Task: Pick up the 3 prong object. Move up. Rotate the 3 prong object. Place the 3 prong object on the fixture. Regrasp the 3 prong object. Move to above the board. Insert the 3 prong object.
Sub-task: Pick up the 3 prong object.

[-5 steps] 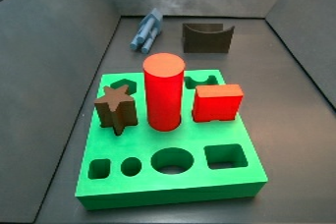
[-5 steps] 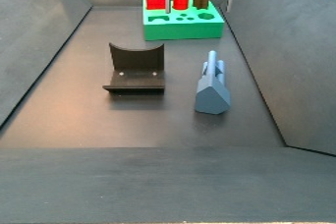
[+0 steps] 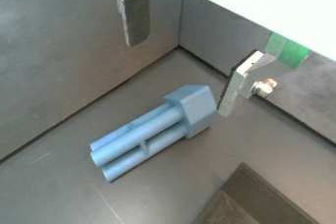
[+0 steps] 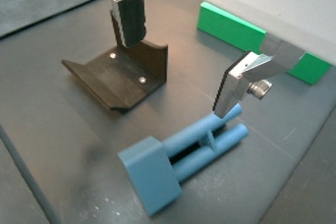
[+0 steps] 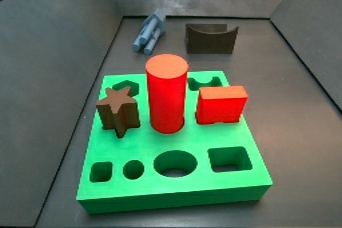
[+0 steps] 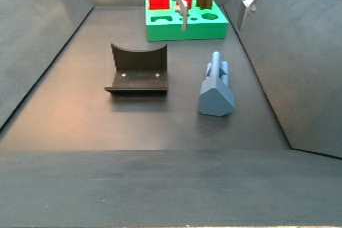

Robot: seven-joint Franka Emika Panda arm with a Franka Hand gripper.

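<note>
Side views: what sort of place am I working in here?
Likely a lab test cell: a grey walled bin, a green peg board, a fixture and a 3 prong object, with the pincer open above.

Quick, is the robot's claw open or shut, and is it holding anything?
Gripper: open, holding nothing, hanging above the floor; the 3 prong object lies loose on the floor below it, beside the fixture.

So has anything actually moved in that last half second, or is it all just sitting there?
Only the arm moved: in a side view the gripper has come lower into the picture, above the far end of the floor, with its jaws open and empty. The 3 prong object lies flat where it was, and the fixture, the board and its pieces have not shifted.
</note>
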